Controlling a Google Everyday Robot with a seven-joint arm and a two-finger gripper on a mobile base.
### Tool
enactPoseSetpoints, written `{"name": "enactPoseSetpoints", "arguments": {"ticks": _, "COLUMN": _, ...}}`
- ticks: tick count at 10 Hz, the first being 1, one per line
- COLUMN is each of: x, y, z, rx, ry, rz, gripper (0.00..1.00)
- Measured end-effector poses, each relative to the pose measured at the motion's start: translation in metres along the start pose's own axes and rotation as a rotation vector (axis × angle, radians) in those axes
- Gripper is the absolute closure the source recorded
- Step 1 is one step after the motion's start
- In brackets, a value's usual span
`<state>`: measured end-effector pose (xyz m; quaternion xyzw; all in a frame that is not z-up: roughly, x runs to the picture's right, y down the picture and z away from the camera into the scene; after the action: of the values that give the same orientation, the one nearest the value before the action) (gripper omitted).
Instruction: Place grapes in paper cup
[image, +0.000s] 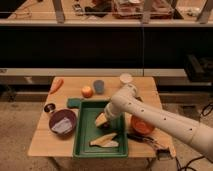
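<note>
We see the gripper (102, 120) low over the middle of the green tray (80, 142), jaw state impossible to tell (the arm blocks it). The grapes can't be made out for sure, prob. under it in the tray. The paper cup (126, 78) stands beyond the tray's far-right corner, so pickup, carry & drop all remain, we judge.

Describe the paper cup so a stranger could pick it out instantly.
On the wooden table, look past the green tray, over which the tool hangs low, to the far edge. The paper cup stands there, right of the orange fruit and the grey-blue cup. It is the white cup, wider-rimmed than the grey-blue one.
</note>
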<state>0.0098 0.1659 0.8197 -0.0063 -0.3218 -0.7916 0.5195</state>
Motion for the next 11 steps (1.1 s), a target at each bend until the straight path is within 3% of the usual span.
{"name": "enactPoseSetpoints", "arguments": {"ticks": 2, "x": -0.001, "y": -0.012, "z": 0.009, "rx": 0.054, "ry": -0.005, "rz": -0.011, "gripper": 0.2}}
{"name": "enactPoseSetpoints", "arguments": {"ticks": 4, "x": -0.001, "y": -0.024, "z": 0.022, "rx": 0.069, "ry": -0.013, "rz": -0.021, "gripper": 0.21}}
{"name": "enactPoseSetpoints", "arguments": {"ticks": 6, "x": -0.002, "y": -0.022, "z": 0.042, "rx": -0.026, "ry": -0.018, "rz": -0.015, "gripper": 0.35}}
{"name": "enactPoseSetpoints", "arguments": {"ticks": 8, "x": -0.001, "y": -0.016, "z": 0.046, "rx": -0.163, "ry": -0.004, "rz": -0.008, "gripper": 0.57}}
{"name": "enactPoseSetpoints", "arguments": {"ticks": 11, "x": 0.001, "y": -0.011, "z": 0.046, "rx": -0.227, "ry": 0.015, "rz": 0.007, "gripper": 0.84}}
